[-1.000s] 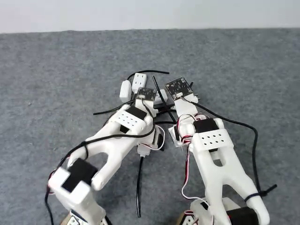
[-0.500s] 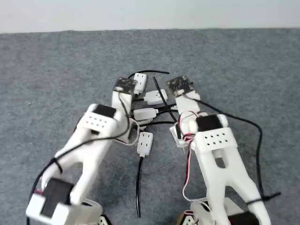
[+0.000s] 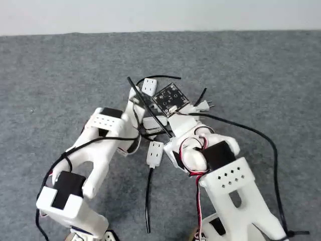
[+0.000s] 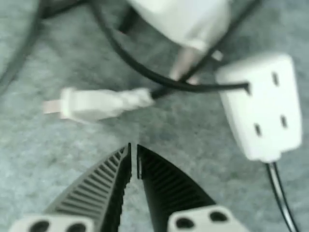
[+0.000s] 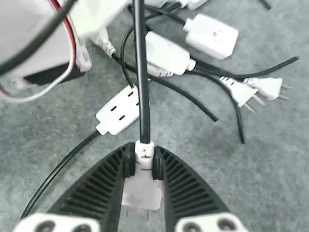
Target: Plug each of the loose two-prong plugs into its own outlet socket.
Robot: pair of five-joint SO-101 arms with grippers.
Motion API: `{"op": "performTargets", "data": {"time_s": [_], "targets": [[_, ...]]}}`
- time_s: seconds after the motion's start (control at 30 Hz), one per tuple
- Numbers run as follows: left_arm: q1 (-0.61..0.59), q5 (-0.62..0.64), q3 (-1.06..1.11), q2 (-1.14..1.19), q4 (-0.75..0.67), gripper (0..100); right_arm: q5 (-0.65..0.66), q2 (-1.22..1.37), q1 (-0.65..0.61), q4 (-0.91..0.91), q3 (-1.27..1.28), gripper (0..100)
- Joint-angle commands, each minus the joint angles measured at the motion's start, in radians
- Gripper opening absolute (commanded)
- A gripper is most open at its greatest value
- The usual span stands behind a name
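- Right gripper: black ribbed jaws clamped on a white moulded two-prong plug. Its prongs seem to point back toward the wrist. Its stiff black cord runs straight out ahead of the fingertips.
- White plastic outlet socket block: lies on the grey carpet just ahead of the right gripper. The cord crosses its edge.
- Left gripper: jaws nearly together, nothing between them. A loose flat white plug lies just ahead of its tips, and a second white slotted socket block is ahead and off to one side.
- Risk: prongs facing away from the socket call for a re-grip, and the stiff cord could lever the plug out.
- Risk: tangled cords may drag neighbouring pieces, and an unbraced socket block would likely slide when pushed.
- Right wrist view: shows the grip and the way the prongs face.
- High view: shows both arms crowded over the heap, with a spare pair of white plugs beyond the right gripper.
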Motion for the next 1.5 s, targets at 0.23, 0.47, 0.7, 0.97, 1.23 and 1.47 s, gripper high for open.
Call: {"op": "performTargets", "data": {"time_s": [0.23, 0.47, 0.7, 0.97, 1.23, 1.47], "targets": [[0.103, -0.063, 0.179, -0.255, -0.055, 1, -0.014, -0.015, -0.008, -0.11, 0.046, 0.9], [0.149, -0.114, 0.278, -0.37, -0.081, 1, -0.015, 0.087, -0.007, -0.163, 0.048, 0.9], [0.149, -0.117, 0.282, -0.371, -0.084, 2, -0.052, 0.101, -0.004, -0.213, 0.051, 0.9], [0.138, -0.011, 0.289, -0.377, -0.144, 1, -0.308, 0.102, 0.039, -0.381, 0.123, 0.9], [-0.103, 0.173, 0.325, -0.493, -0.224, 1, -0.394, 0.102, 0.035, -0.616, 0.252, 0.9], [-0.333, 0.153, 0.444, -0.572, -0.265, 2, -0.41, 0.104, -0.035, -0.746, 0.334, 0.9]]}}
